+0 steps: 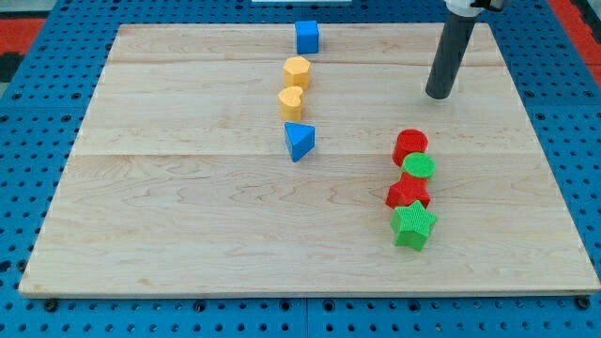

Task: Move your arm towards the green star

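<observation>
The green star [413, 225] lies on the wooden board [188, 216] at the view's lower right, at the bottom end of a short column of blocks. Touching it above is a red star [408, 192], then a green round block [419, 167], then a red round block [410, 145]. My tip [438, 96] rests on the board near the view's top right, above the column and a little to its right, apart from all blocks. The red round block is the closest to it.
A second column stands at the view's top centre: a blue cube [307, 37], a yellow hexagon block [297, 71], a yellow heart block [291, 101] and a blue triangle block [300, 141]. A blue pegboard [28, 113] surrounds the board.
</observation>
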